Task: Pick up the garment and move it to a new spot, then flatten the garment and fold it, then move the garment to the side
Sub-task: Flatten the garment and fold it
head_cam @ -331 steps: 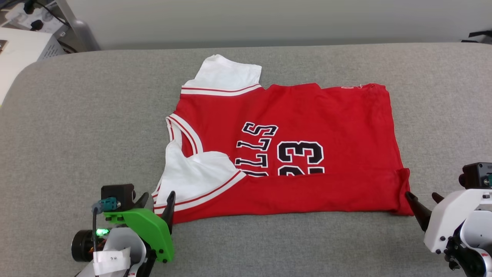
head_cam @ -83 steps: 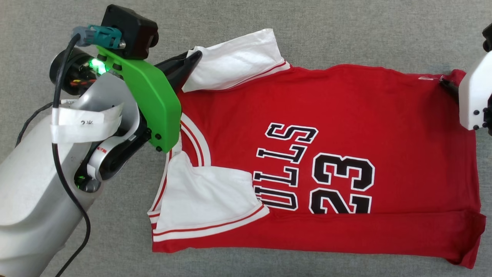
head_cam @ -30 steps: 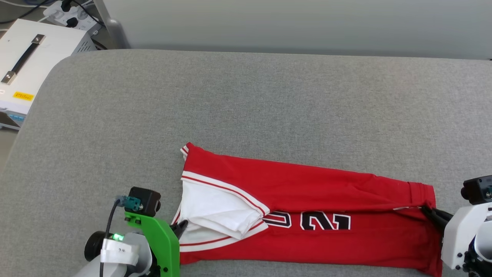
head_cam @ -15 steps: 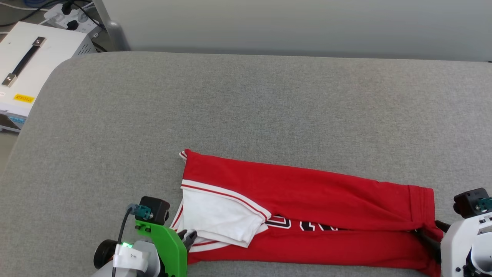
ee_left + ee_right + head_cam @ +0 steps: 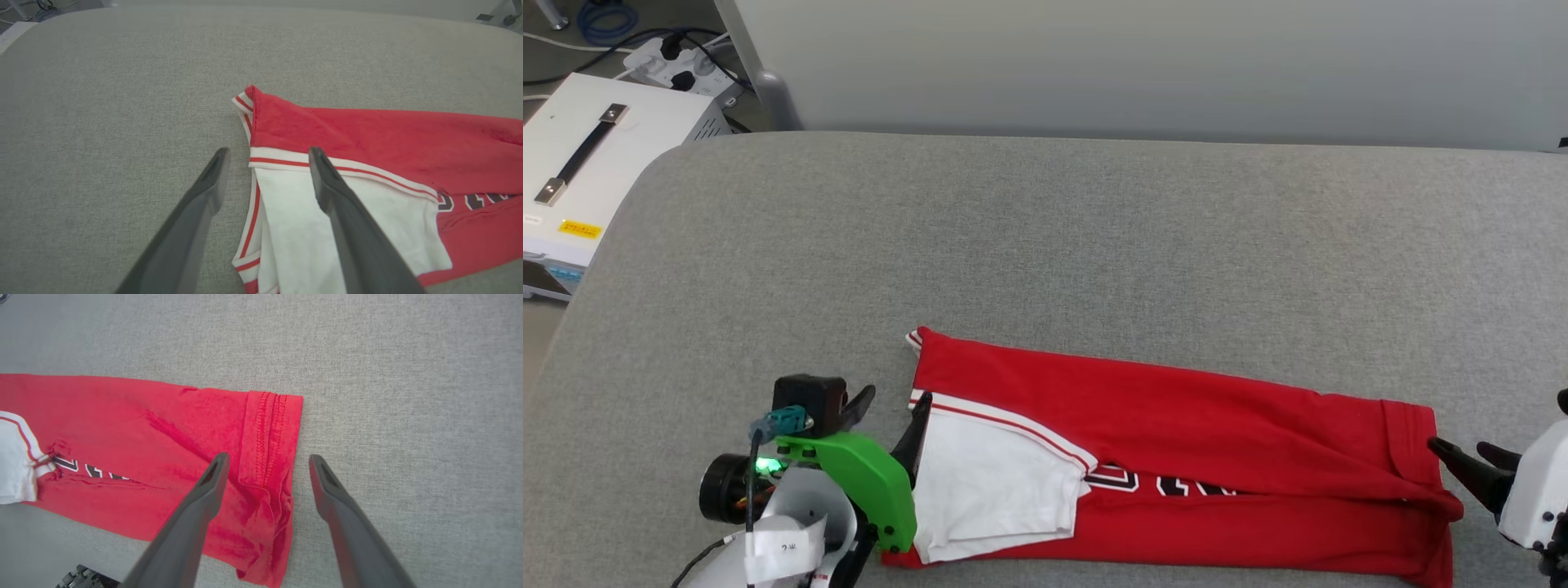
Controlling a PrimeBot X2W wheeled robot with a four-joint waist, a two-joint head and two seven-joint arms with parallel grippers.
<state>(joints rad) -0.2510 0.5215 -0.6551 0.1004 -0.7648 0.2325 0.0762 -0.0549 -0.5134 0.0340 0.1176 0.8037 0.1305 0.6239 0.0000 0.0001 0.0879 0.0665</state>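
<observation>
Garment (image 5: 1176, 408): black, white-outlined lettering (image 5: 1168, 484) along the fold, only slivers of the characters showing, not readable. White paper tag (image 5: 783, 549) on left arm (image 5: 805, 500): small dark marks, too small to read. Yellow sticker (image 5: 580, 229) on white case (image 5: 613, 139): print illegible.

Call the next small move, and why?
Probably lower the right gripper and close on the hem, to fold it toward the sleeve end: the garment lies as a long strip, left gripper open too, hem edge between the right fingers.
</observation>
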